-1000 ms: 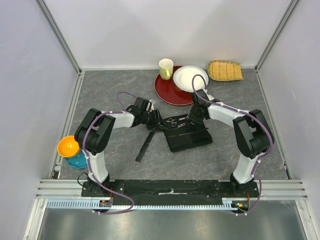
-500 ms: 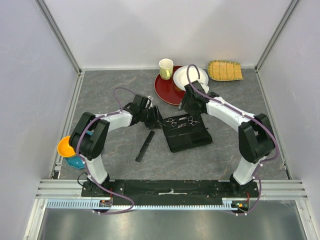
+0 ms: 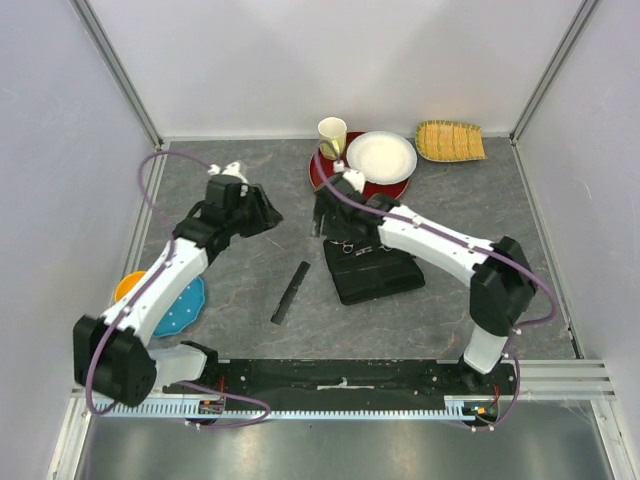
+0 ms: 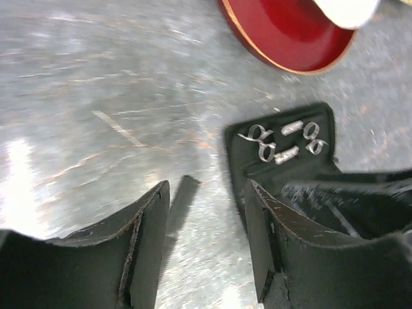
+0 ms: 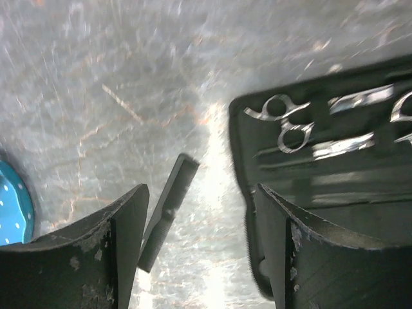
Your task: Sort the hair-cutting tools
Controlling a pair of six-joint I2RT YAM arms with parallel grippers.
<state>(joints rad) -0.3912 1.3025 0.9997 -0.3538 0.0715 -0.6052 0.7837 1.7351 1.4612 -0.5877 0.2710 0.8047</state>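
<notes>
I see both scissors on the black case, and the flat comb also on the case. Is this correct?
Not quite. The scissors are on the case, but the comb lies on the table, left of the case and apart from it. The right wrist view shows this.

The comb and case were black, the scissors silver, the table mottled grey, beside a dark red plate, a white plate and a white-dotted blue dish.
</notes>
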